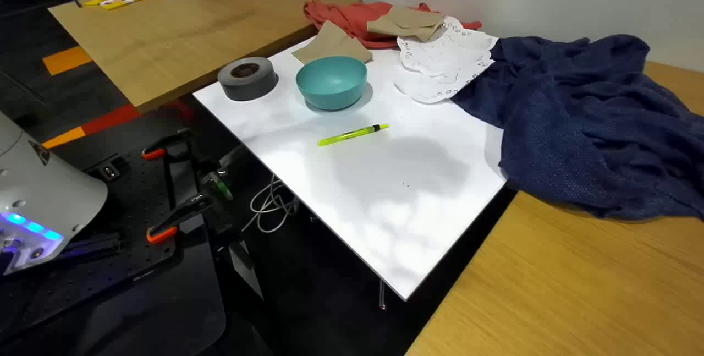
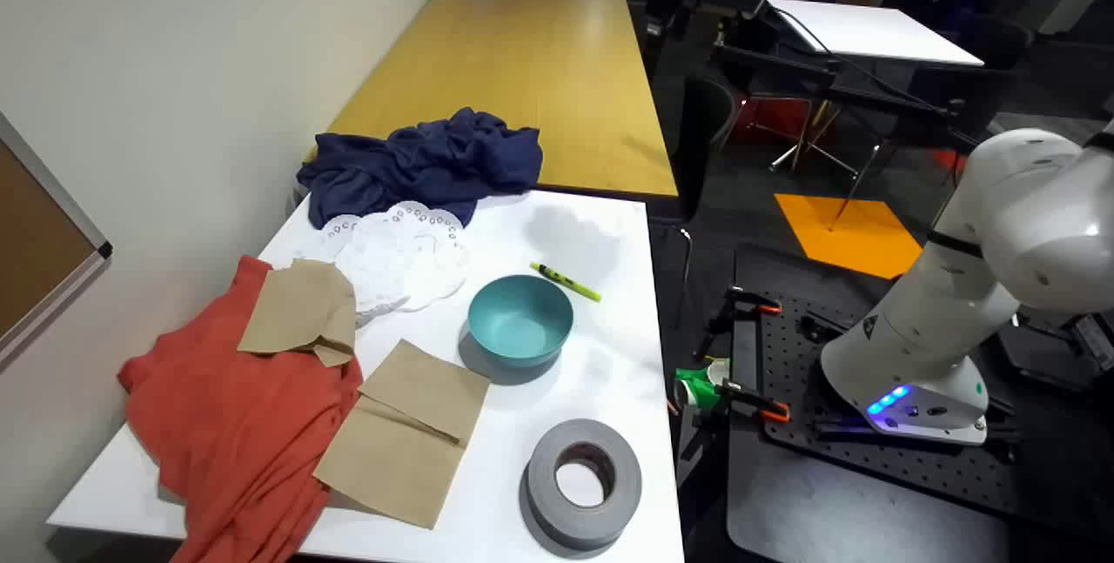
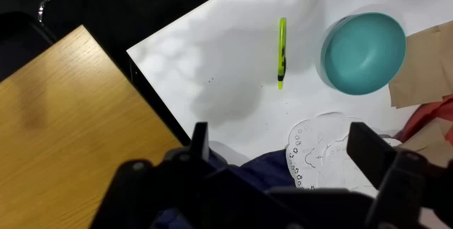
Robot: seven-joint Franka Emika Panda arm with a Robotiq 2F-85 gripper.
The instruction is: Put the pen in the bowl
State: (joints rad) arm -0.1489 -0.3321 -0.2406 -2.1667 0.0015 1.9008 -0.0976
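Observation:
The thin yellow-green pen lies flat on the white table, beside the teal bowl and apart from it. The pen and the bowl show in both exterior views. In the wrist view the pen is at upper middle and the upright bowl is to its right; its visible inside holds nothing. My gripper is open with nothing between its wide-apart fingers. It is above the table, away from the pen and bowl. The gripper is out of view in the first exterior view but shows near the top of the second.
A grey tape roll stands near the bowl. Brown paper, a red cloth, white doilies and a dark blue cloth lie along the wall side. Wooden tables adjoin the white table.

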